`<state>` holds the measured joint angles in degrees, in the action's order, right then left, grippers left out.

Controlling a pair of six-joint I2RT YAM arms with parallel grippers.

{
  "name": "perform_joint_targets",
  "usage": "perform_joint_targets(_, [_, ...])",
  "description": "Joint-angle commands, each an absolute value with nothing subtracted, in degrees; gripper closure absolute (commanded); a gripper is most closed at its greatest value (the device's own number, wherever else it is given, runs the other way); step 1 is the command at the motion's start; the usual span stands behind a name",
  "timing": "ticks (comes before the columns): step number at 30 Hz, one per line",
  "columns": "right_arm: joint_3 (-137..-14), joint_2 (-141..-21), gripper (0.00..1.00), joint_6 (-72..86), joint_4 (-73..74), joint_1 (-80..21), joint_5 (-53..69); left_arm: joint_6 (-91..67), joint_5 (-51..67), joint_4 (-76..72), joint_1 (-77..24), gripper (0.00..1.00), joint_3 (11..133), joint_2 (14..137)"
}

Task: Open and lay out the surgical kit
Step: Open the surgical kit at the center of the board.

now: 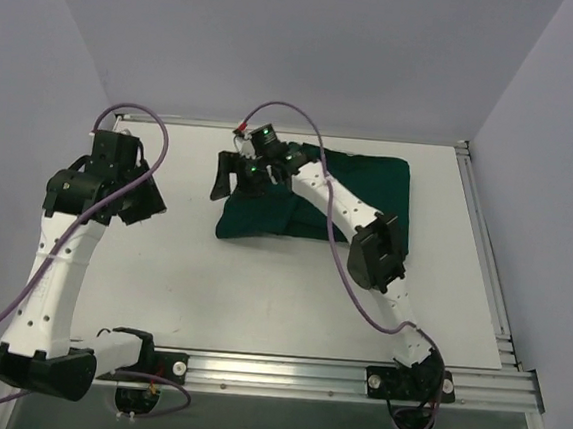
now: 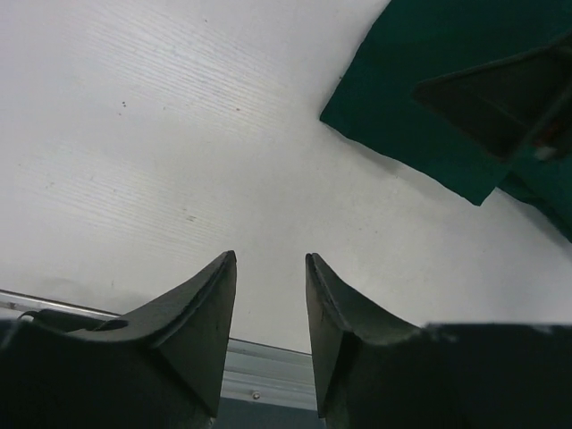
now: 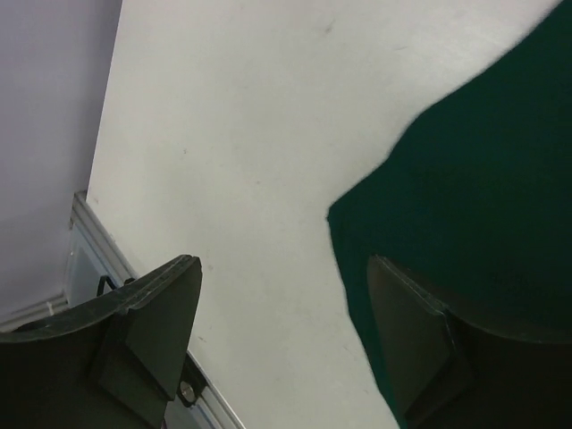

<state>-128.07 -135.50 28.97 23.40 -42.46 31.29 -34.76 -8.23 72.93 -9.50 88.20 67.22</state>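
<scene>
Top external: the kit [image 1: 368, 197] lies toward 1 o'clock on the tabletop [image 1: 260, 292], already partly unwrapped. The right end effector [image 1: 231, 178], spread wide and empty, hovers at its 9 o'clock edge. The left end effector [image 2: 271, 259], slightly parted and empty, waits well apart. Part of the unwrapping remains.

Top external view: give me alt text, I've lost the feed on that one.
The dark green cloth lies partly opened out on the white table, right of centre toward the back. The right arm reaches across it, the right hand open at the cloth's left edge. The left hand hangs over bare table farther left, apart from the cloth.
</scene>
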Motion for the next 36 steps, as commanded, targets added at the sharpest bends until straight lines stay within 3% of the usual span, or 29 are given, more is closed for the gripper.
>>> perform_joint_targets(1, [-121.86, -121.57, 0.23, 25.67, 24.26, -34.74, 24.88, -32.44, -2.13, 67.96, -8.26, 0.53, 86.31, 71.01])
perform_joint_targets(2, [-119.82, -118.07, 0.23, 24.88, 24.61, -33.41, 24.26, -32.17, 3.02, 66.46, -8.26, 0.40, 85.70, 73.02])
perform_joint_targets(5, [-113.41, -112.70, 0.23, 23.82, 27.41, -28.58, 21.98, -33.57, 11.48, 61.28, -8.35, 0.26, 82.19, 77.50])
perform_joint_targets(9, [-103.55, -104.17, 0.23, 24.95, 25.85, -21.90, 22.06, -41.29, 21.43, 50.04, -9.66, 0.24, 72.53, 79.71])
perform_joint_targets(14, [-95.72, -95.12, 0.23, 24.79, 25.66, -14.07, 24.17, -51.05, 23.02, 35.97, -11.34, 0.18, 63.38, 83.75])
perform_joint_targets(22, [-84.65, -85.26, 0.23, 24.35, 25.58, -6.51, 23.73, -60.19, 22.67, 22.35, -11.60, 0.15, 60.29, 90.25])
perform_joint_targets(34, [-83.32, -82.97, 0.23, 24.26, 25.93, -4.13, 23.38, -75.40, 25.49, 8.44, -11.60, 0.14, 55.20, 100.28])
perform_joint_targets(36, [-83.41, -82.97, 0.24, 24.26, 26.19, -3.87, 23.03, -75.85, 25.14, 8.09, -11.34, 0.19, 55.46, 101.16])
